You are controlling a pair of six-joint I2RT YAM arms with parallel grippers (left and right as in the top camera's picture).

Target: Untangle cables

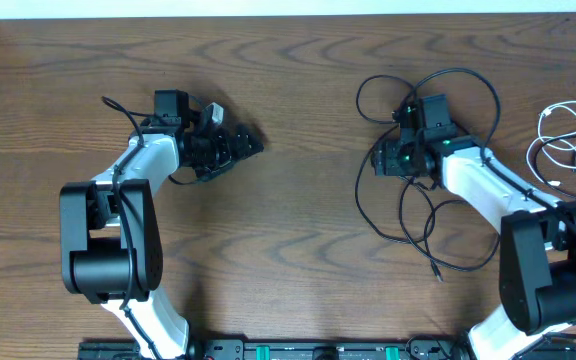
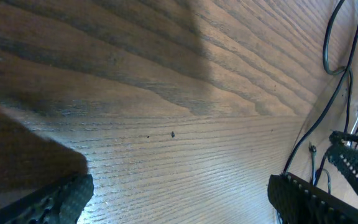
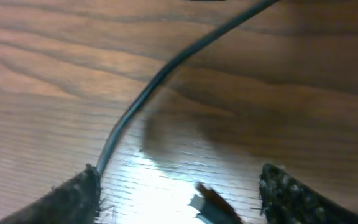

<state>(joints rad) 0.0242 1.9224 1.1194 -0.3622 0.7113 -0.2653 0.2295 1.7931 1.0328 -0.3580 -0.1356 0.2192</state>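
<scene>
Overhead: left arm folded at the elbow, left end effector (image 1: 233, 143) pointing right over the counter (image 1: 298, 250), well apart from both cords. Right arm stretched leftward, right end effector (image 1: 381, 158) low over the black cord (image 1: 458, 69) loops; white cord (image 1: 565, 142) coiled at the far right.

Left wrist: fingers (image 2: 61, 199) spread wide.

Right wrist: jaws apart (not clamped), black cord running just beside one finger (image 3: 73, 196).

Left arm (image 1: 146, 158) & right arm (image 1: 483, 180): white links, blk joints; fingers (image 2: 303, 199) blk, ribbed.
</scene>
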